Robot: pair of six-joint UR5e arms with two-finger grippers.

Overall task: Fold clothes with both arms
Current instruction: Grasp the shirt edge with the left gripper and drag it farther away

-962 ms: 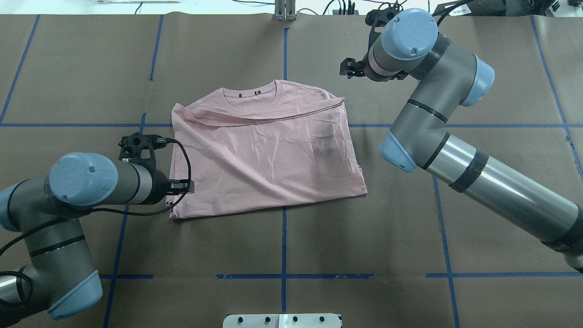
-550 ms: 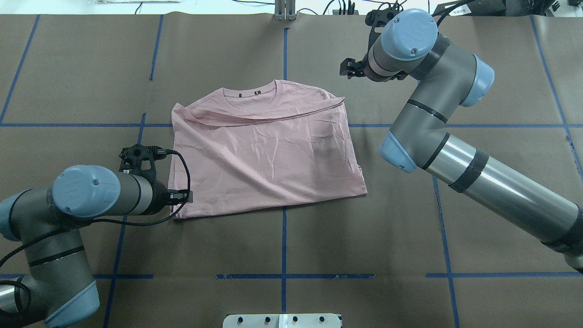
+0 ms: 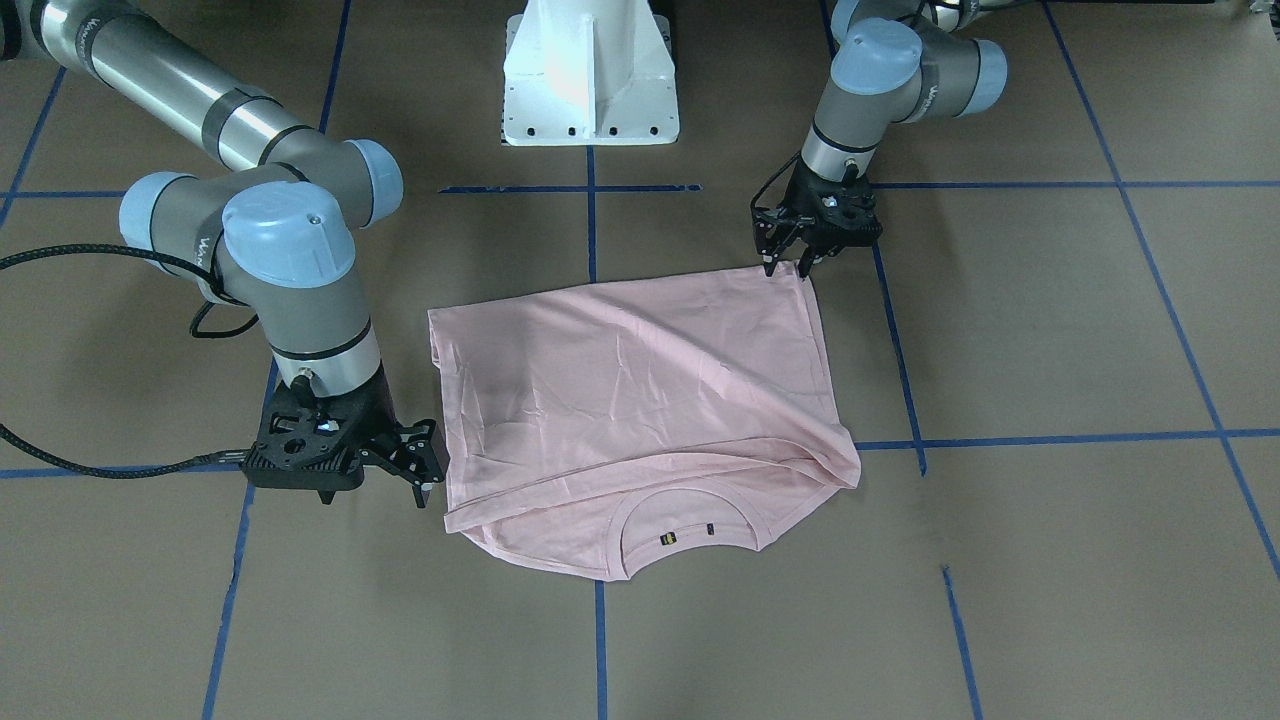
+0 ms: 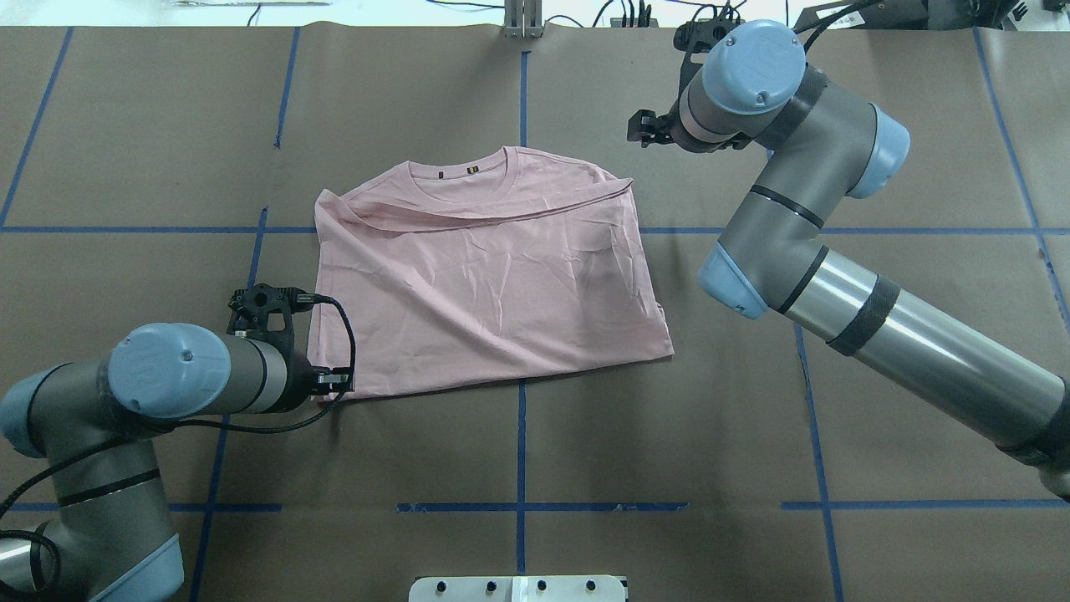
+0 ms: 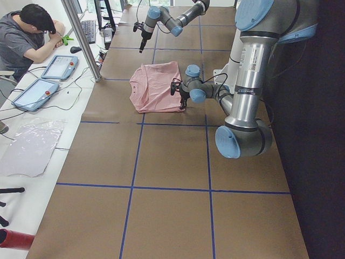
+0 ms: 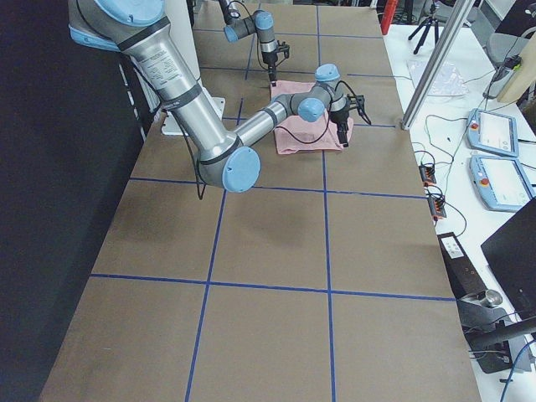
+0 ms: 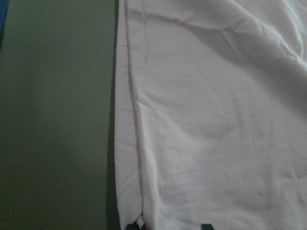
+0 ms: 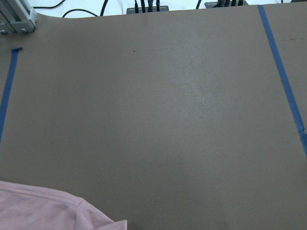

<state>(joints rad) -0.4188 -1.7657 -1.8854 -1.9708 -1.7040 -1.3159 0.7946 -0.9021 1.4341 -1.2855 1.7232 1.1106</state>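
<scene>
The T-shirt (image 4: 485,284) lies plain side up mid-worktop (image 4: 669,435), sleeves folded in, collar away from the robot. The left fingers (image 3: 768,261) stand open astride its near hem corner. The right fingers (image 3: 419,479), also apart, sit just beside the far shoulder corner, off the cloth. This looks like the grasp before a fold: left must close, and right must first reach cloth.

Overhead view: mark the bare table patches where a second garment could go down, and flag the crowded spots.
Free: the wide table strip between the T-shirt hem and the white base, and the far left quarter beyond the shirt. Crowded: its near left corner at the left gripper, its far right shoulder by the right gripper.
</scene>
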